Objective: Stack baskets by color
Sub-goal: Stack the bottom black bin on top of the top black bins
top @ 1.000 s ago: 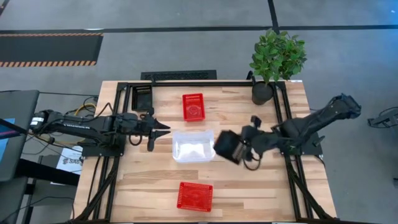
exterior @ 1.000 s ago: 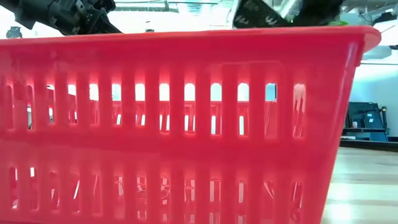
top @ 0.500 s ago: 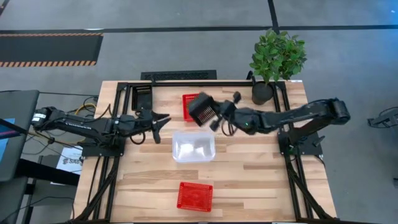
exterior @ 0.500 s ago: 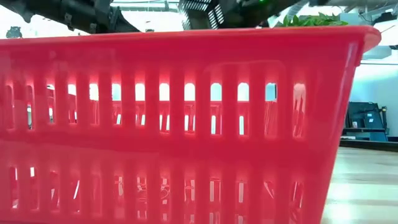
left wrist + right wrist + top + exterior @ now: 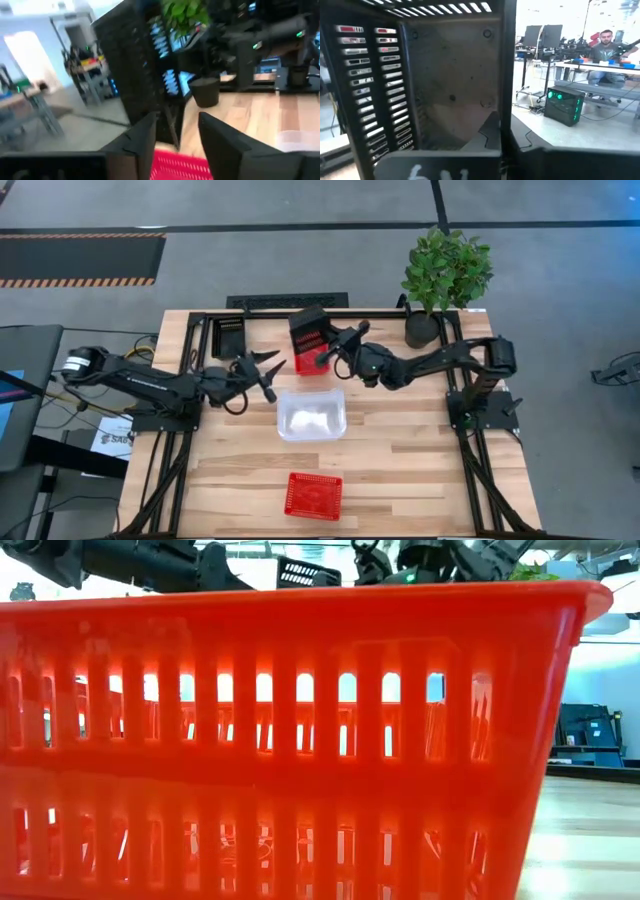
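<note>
My right gripper [image 5: 328, 358] is shut on a black perforated basket [image 5: 310, 330], which hangs tipped over a red basket [image 5: 311, 356] near the table's far edge. In the right wrist view the black basket [image 5: 435, 85] shows its inside. My left gripper [image 5: 270, 372] stands open just left of the red basket, pointing at the black basket [image 5: 135, 65]; its fingers touch nothing. A clear basket [image 5: 311, 413] rests on its bottom mid-table. Another red basket [image 5: 313, 495] sits near the front edge and fills the low view [image 5: 300, 740]. A second black basket [image 5: 229, 335] lies at the far left. My right gripper holds the black basket by one wall near its rim [image 5: 507, 100], with one finger [image 5: 490, 132] inside the basket and the other outside. The fingers come in about level from the table's right. The basket is lifted clear and tipped, its open side turned toward the gripper.
A potted green plant [image 5: 445, 275] stands at the far right corner. A black frame [image 5: 190, 470] runs along the table's edges. Beyond the table a person [image 5: 605, 47] sits at a bench with equipment. Bare wood lies right of the clear basket.
My right gripper has carried the black basket from beside the clear basket's right side toward the far edge and left, turning and tipping it; it now hangs over the far red basket. My left gripper has shifted a little toward the right and turned.
</note>
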Motion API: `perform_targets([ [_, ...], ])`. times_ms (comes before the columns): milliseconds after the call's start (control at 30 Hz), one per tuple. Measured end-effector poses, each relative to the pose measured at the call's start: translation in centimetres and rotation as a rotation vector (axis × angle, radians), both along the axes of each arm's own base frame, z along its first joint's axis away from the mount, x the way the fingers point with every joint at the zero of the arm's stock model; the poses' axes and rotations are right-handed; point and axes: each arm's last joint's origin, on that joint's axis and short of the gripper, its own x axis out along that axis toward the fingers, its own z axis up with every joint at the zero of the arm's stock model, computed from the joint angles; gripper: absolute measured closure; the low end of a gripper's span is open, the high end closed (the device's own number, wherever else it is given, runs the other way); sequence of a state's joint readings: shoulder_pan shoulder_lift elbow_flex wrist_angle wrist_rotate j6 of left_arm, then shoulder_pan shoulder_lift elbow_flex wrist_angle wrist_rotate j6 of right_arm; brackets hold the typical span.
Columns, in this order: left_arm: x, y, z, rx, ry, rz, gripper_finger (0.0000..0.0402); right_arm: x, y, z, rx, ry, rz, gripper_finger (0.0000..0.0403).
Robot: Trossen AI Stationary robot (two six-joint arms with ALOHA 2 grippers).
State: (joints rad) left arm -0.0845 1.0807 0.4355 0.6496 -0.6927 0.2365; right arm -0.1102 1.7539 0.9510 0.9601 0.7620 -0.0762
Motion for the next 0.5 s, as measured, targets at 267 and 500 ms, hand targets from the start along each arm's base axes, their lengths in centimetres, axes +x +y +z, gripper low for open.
perform_targets([
  [267, 2.1, 1.3, 0.0, 0.008, -0.034, 0.233, 0.0167, 1.7, -1.4, -0.6, -0.008, -0.054, -0.031, 0.0396],
  [500, 4.8, 2.8, -0.2, 0.006, -0.002, 0.334, 0.015, 2.6, -1.6, -0.2, -0.014, -0.071, -0.026, 0.0396],
])
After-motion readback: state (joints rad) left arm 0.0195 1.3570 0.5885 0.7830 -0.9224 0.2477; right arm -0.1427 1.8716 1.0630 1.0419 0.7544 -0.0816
